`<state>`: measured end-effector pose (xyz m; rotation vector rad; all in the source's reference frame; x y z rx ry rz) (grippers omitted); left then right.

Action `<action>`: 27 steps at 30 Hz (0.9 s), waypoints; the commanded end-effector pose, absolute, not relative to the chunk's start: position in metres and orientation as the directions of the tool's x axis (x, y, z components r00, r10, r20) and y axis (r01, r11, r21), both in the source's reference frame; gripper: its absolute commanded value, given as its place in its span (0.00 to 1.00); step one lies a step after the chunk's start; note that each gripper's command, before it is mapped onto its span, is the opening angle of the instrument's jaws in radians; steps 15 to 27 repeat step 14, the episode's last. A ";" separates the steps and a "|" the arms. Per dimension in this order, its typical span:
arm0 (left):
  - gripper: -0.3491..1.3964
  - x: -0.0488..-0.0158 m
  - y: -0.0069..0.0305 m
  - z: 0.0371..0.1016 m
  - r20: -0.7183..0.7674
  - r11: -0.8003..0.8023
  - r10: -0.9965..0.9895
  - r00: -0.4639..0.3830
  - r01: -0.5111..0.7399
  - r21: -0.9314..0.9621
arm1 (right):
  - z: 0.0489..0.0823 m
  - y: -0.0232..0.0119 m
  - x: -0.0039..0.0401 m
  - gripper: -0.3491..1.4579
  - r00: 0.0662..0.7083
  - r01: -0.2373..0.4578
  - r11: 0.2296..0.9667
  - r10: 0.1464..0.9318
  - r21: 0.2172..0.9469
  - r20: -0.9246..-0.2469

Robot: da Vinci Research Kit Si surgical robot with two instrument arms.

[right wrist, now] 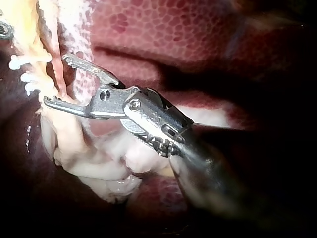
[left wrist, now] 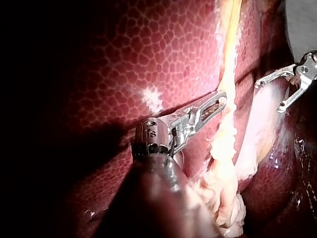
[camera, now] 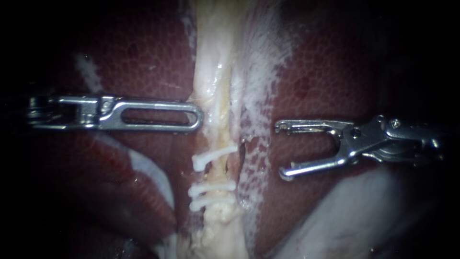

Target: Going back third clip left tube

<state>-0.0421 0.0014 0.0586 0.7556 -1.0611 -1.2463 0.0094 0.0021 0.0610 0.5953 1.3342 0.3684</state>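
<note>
three clips (camera: 213, 187) on tube (camera: 216, 91), right tool (camera: 281, 150) near them, jaws apart and empty, left tool (camera: 195, 115) closed beside tube

R instrument (right wrist: 55, 79), claw agape, holding nothing, near tube (right wrist: 37, 34) w/ 3 clips (right wrist: 27, 77), liver (right wrist: 173, 29) behind

A pale cream tube (camera: 218, 96), wet and ragged at its edges, runs upright between the two claws. The tip of the left instrument's claw (camera: 197, 116) lies just against one side of the tube. The right instrument's claw (camera: 281, 150) stands apart from its other side. Three slim white clips cross the tube, all lower than the left claw's tip. The upper clip (camera: 214, 158) sits tilted, nearest that claw. The middle clip (camera: 212, 188) and lower clip (camera: 211, 202) lie nearly level, close together, farther from both claws.
</note>
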 end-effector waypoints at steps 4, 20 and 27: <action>0.00 -0.0420 0.0014 0.0586 0.216 0.196 -0.976 -0.013 0.370 0.908 | 0.0609 0.0021 0.0094 0.52 0.210 0.083 0.798 0.572 0.597 -0.793; 0.00 -0.0421 0.0013 0.0585 0.216 0.197 -0.976 -0.011 0.368 0.909 | 0.0608 0.0023 0.0094 0.52 0.210 0.082 0.797 0.573 0.598 -0.792; 0.00 -0.0421 0.0013 0.0585 0.216 0.197 -0.976 -0.011 0.368 0.909 | 0.0608 0.0023 0.0094 0.52 0.210 0.082 0.797 0.573 0.598 -0.792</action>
